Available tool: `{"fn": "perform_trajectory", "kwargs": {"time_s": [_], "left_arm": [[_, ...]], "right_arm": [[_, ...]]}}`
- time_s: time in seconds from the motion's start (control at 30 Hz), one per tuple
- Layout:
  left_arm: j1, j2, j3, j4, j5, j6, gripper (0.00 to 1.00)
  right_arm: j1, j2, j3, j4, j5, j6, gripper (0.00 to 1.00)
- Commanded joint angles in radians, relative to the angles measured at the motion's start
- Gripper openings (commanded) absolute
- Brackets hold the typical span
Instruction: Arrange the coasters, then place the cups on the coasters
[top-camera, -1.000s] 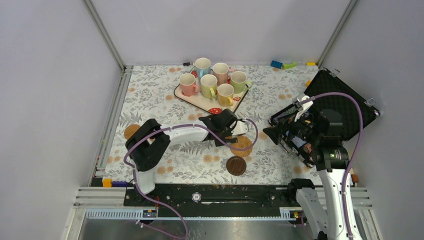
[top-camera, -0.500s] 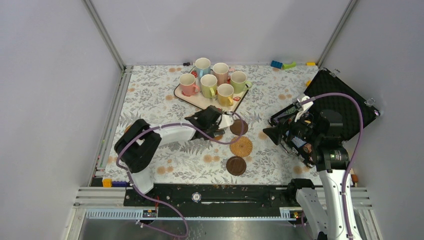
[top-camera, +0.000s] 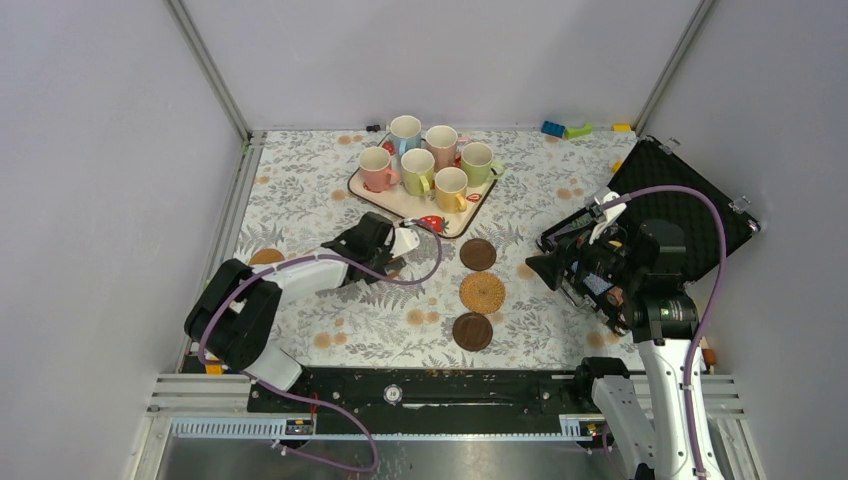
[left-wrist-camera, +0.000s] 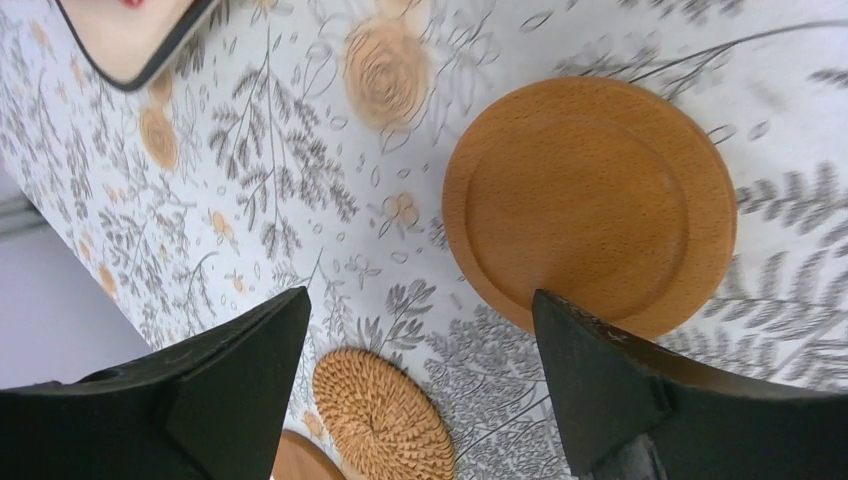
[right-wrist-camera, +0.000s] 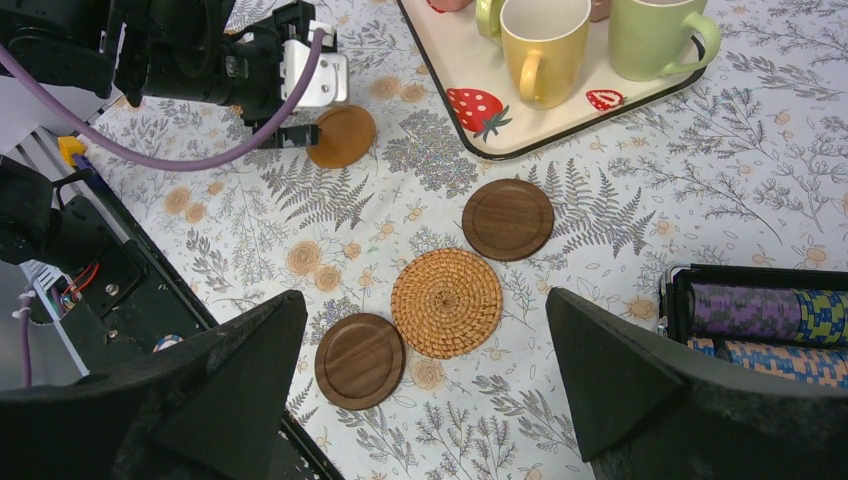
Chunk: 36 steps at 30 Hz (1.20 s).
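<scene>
Three coasters lie in a row mid-table: dark brown, woven, dark brown. My left gripper hangs open and empty to their left. A tan coaster lies just beyond its right finger, a woven coaster lies below the gap, and another tan one shows at the frame's bottom edge. Six cups stand on the strawberry tray, among them pink, yellow and green. My right gripper is open and raised at the right, looking down on the row.
An open black case with rolls of poker chips sits at the right. Toy bricks lie at the back edge. The black frame rail borders the table's near side.
My left gripper has pulled away leftward from the coaster row, leaving a dark brown coaster at the row's far end; its jaws narrowed slightly. The right arm has not moved.
</scene>
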Motion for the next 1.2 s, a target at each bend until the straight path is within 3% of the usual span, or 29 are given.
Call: {"fn": "perform_trajectory", "kwargs": {"time_s": [0.0,0.8,0.87,0.97,1.17], "left_arm": [[0.064,-0.022,-0.031,-0.074,0.018,0.029,0.83],[0.134,-0.098,-0.066,-0.125,0.048,0.064,0.81],[0.134,-0.105,-0.058,-0.124,0.055,0.054,0.84],[0.134,-0.123,-0.034,-0.124,0.078,0.031,0.98],[0.134,-0.184,0.012,-0.150,0.155,-0.025,0.99]], "right_arm": [[-0.004,-0.003,0.004,0.037,-0.028,0.000,0.98],[-0.004,-0.009,0.005,0.037,-0.026,0.006,0.99],[-0.004,-0.010,0.004,0.037,-0.026,0.006,0.98],[-0.004,-0.007,0.004,0.037,-0.026,0.006,0.98],[-0.004,0.005,-0.003,0.058,-0.031,0.030,0.98]]}}
